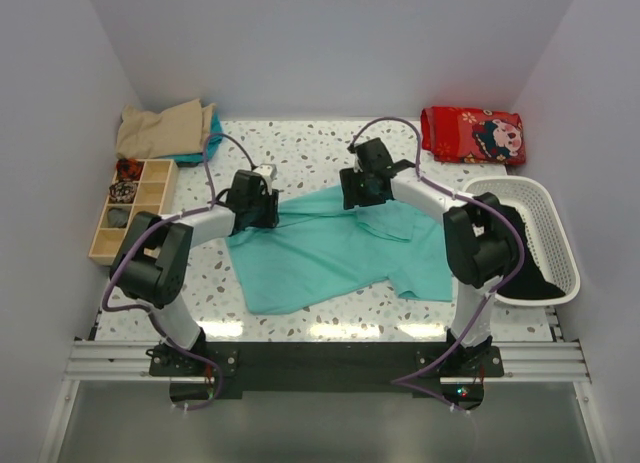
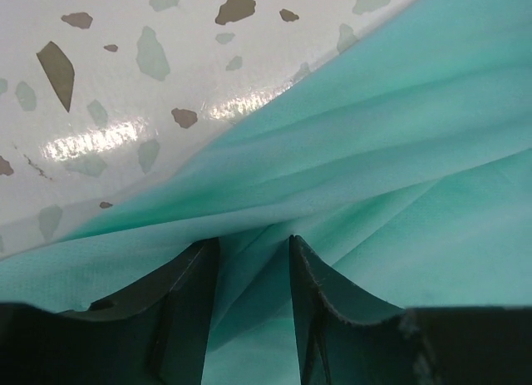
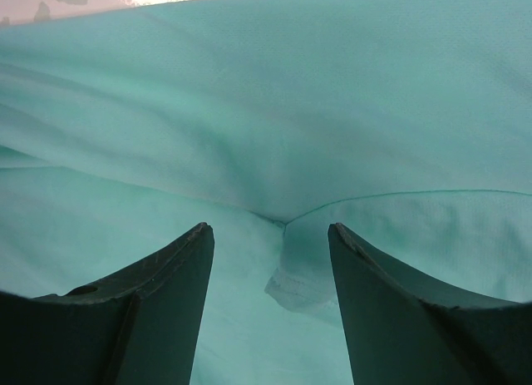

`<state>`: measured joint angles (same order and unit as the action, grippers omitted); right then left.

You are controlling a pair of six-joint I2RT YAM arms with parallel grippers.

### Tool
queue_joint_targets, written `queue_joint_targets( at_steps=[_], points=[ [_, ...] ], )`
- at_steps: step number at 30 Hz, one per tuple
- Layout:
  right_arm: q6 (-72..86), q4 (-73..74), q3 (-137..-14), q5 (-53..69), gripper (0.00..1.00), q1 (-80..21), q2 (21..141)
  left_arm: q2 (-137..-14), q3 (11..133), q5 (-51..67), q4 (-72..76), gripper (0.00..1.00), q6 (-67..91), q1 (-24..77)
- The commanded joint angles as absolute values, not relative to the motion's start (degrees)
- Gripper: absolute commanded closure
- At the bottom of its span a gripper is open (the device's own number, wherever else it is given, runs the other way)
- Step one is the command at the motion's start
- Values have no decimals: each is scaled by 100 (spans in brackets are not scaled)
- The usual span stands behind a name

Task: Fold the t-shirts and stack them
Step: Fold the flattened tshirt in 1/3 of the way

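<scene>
Mid-table: teal tee (image 1: 330, 255) crumpled; left tool (image 2: 253, 245) closing on fold, right tool (image 3: 270, 231) spread above cloth; basket (image 1: 562, 235) right, organizer (image 1: 135, 208) left.

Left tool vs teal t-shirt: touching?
Touching. In the left wrist view, the teal t-shirt is bunched in the gap of the left tool. The cloth lies between the fingers, which are still apart, and creases run into the gap.

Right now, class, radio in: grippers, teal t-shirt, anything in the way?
Left gripper astride a fold of the teal t-shirt, grip unclear. Right gripper open, fabric below its jaws. Shirt rumpled, not yet folded. Nothing else lies on it.
</scene>
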<state>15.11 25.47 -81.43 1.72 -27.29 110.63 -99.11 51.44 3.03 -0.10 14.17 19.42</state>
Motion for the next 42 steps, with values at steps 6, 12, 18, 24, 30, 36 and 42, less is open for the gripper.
queue_joint_targets(
  at_steps=[6,12,18,24,30,36,42],
  points=[
    [1406,2724,-8736,-149,39,-2663,11583,-9466,5071,711,27,87,1345,2004],
    [1503,2734,-9149,-237,39,-2602,12040,-9404,5203,940,-281,100,1354,2021],
    [1556,2803,-9369,-220,39,-2549,12252,-9141,5230,1063,-703,100,1327,2083],
    [1529,2883,-9317,-360,40,-2540,12252,-8965,5151,801,-1248,100,1266,2092],
    [1407,2971,-8983,-290,40,-2540,11875,-9070,5256,844,-1625,100,1222,2092],
    [1292,3059,-8737,-413,40,-2540,11286,-9220,5405,1046,-2065,48,1204,2092],
    [1213,3059,-8912,-597,39,-2514,11065,-8886,5484,537,-2390,0,1213,2092]
  ],
)
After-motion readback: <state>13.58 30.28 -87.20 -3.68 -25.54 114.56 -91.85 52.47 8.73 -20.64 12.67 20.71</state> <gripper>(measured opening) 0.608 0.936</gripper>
